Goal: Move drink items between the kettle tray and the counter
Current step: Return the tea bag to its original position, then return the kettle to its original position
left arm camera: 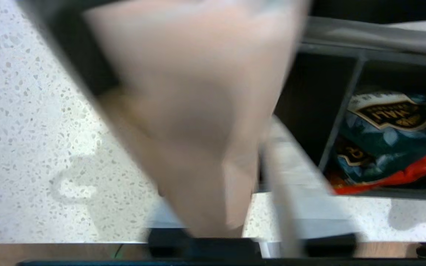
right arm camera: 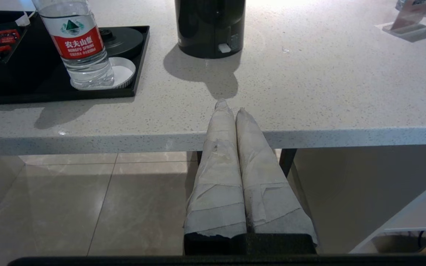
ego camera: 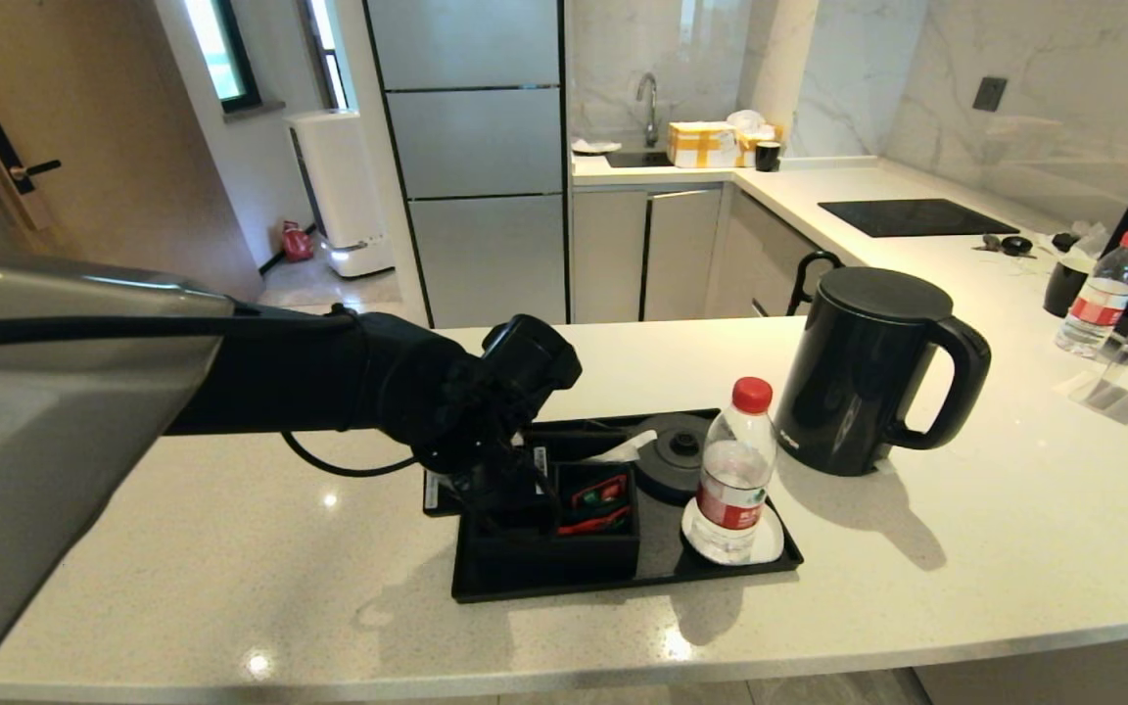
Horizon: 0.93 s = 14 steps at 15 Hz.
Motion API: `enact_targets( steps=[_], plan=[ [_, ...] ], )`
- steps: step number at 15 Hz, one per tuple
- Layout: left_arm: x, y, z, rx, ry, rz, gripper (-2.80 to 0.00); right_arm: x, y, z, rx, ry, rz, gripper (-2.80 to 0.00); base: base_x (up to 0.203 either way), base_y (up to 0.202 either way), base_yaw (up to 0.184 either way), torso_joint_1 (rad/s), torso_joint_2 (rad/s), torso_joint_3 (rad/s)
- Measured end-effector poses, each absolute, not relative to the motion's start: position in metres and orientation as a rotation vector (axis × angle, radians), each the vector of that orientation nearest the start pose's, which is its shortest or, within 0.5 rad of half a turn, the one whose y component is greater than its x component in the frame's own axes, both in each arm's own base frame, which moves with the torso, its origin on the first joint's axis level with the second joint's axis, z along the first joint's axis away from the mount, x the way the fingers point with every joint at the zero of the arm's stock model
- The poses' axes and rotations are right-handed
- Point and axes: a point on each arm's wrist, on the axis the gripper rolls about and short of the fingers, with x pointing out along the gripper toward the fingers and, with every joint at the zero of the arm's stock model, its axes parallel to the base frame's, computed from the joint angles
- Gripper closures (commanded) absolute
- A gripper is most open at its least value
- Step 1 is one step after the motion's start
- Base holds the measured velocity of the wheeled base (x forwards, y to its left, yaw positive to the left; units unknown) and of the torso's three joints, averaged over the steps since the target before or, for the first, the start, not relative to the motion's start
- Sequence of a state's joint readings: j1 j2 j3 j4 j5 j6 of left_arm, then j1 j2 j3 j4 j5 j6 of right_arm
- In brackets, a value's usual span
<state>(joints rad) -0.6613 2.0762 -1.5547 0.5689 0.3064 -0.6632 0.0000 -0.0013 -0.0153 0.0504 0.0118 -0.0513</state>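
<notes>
The black kettle (ego camera: 863, 372) stands on the speckled counter (ego camera: 965, 548), just right of the black tray (ego camera: 623, 580) and off its round base (ego camera: 674, 455). My left gripper (ego camera: 510, 490) hangs over the tray's small compartments. In the left wrist view a blurred pale pink sachet (left arm camera: 190, 111) fills the space at the left gripper (left arm camera: 242, 173), which is partly open and opening; one white taped finger (left arm camera: 283, 214) shows beside it. The right gripper (right arm camera: 231, 107) is shut and empty, low at the counter's front edge, facing the kettle (right arm camera: 210, 26).
A red-capped water bottle (ego camera: 735, 480) stands on the tray's white coaster (ego camera: 770, 546). Red and green packets (ego camera: 598, 499) fill one compartment. At the far right are another bottle (ego camera: 1103, 294), a black cup (ego camera: 1063, 284) and a clear stand (ego camera: 1112, 382).
</notes>
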Motion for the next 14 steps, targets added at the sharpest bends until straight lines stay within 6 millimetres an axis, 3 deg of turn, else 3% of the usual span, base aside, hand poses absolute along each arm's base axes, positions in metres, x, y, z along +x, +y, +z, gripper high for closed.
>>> enact_targets(
  steps=[14],
  plan=[
    [0.291,-0.238,0.160,-0.079,0.997,-0.031,-2.80,-0.024,0.000,0.075,-0.051,0.034,0.012,0.00,0.000,0.000,0.000,0.000,0.00,0.000]
  ],
)
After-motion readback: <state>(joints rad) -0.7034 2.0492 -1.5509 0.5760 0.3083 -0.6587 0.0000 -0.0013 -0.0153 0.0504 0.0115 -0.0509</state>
